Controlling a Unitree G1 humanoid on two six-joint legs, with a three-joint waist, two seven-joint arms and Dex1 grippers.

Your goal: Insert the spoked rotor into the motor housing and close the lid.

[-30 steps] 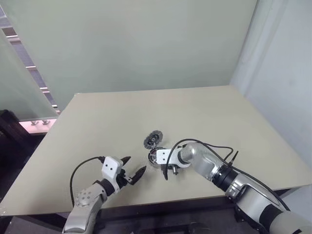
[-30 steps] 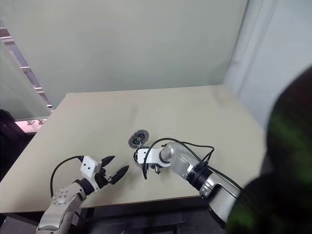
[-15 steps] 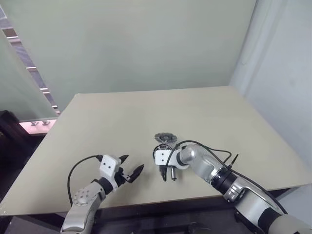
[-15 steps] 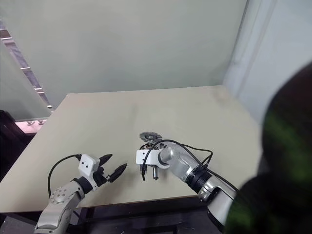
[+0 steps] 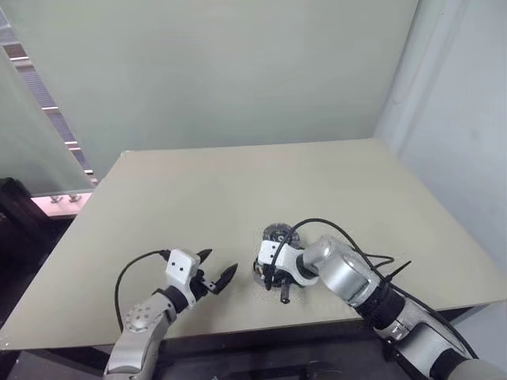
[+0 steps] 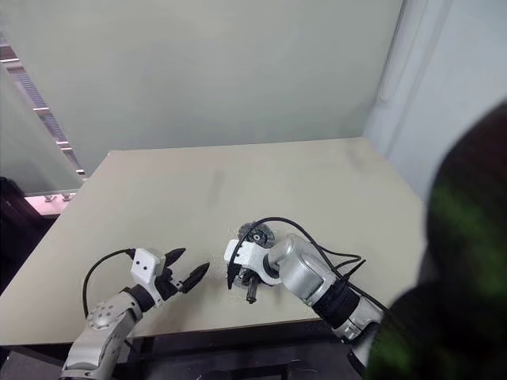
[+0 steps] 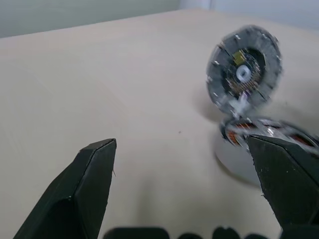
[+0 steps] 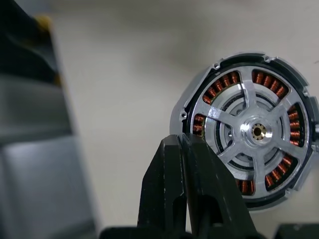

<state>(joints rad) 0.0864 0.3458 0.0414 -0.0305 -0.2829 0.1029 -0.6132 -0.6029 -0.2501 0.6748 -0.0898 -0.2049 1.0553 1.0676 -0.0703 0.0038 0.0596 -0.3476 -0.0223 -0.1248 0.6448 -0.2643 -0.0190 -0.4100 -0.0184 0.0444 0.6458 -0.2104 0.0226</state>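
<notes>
- The right gripper (image 8: 187,164), its 2 fingers pressed together on nothing, points steeply down beside the motor housing (image 8: 247,132).
- The right wrist view reveals the spoked rotor (image 8: 256,132) seated over the copper windings.
- The left wrist view catches the lid (image 7: 243,73) tilted up on edge behind the housing.
- The left gripper (image 5: 216,270) spreads wide, near level, over the table (image 5: 198,190).

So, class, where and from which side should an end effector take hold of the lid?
Probably its upper edge, one finger on each face, coming from above. The lid stands tilted up on edge beside the motor housing, so its top rim looks free, while its lower edge is crowded by the housing.
</notes>
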